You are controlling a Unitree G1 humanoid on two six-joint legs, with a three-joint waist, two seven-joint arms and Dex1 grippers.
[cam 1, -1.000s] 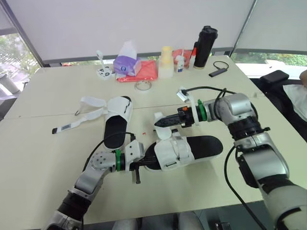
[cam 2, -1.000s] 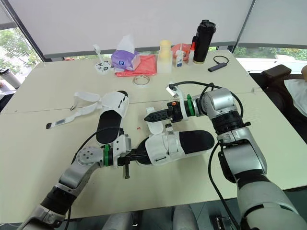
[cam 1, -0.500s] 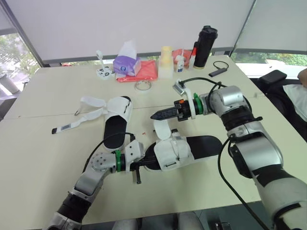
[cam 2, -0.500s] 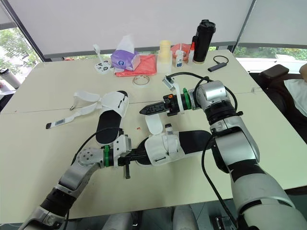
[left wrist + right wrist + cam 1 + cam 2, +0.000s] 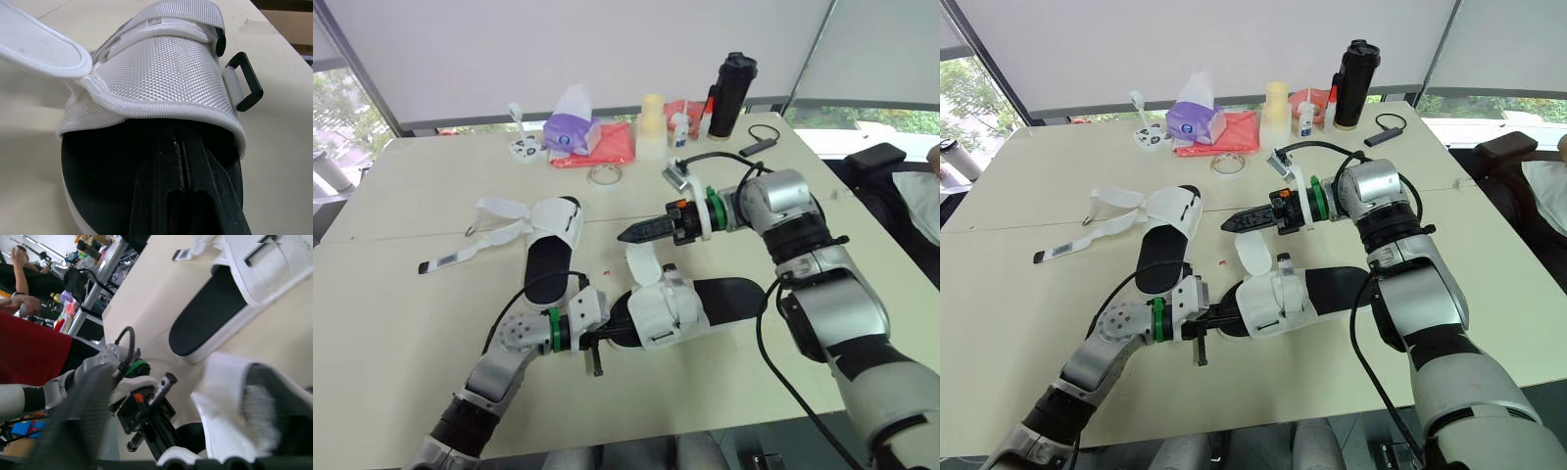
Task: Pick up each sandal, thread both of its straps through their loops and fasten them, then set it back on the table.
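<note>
Left eye view centres on the near sandal [image 5: 724, 299], lying flat on the table [image 5: 391, 323] with its toe toward the robot's left; everything else is placed from it.

Furthest left of it lies a loose white strap with a tag [image 5: 445, 260]. The second sandal [image 5: 553, 245] comes next, just beyond the near sandal's toe, with its straps [image 5: 504, 209] unfastened and spread out to the side.

The left gripper [image 5: 600, 337] is at the near sandal's toe. Its fingers [image 5: 156, 181] are pressed together with only a thin seam between them. They are pushed in over the black footbed, and the white upper covers their tips. Nothing shows pinched between them. A black loop [image 5: 247, 81] sticks out from the side of that upper.

One white flap [image 5: 641, 264] of the near sandal stands up loose. The right gripper [image 5: 625, 235] hovers just above it, fingers wide apart and empty. Whether it touches the flap cannot be told.

Well beyond the near sandal, along the table's far side, sit:
- a small white device [image 5: 524, 147]
- a purple tissue pack [image 5: 573, 132] on a red cloth [image 5: 612, 152]
- a tape ring [image 5: 603, 175]
- a pale bottle [image 5: 652, 127]
- a small bottle [image 5: 679, 129]
- a black flask [image 5: 732, 95]
- a black cable [image 5: 759, 142]
</note>
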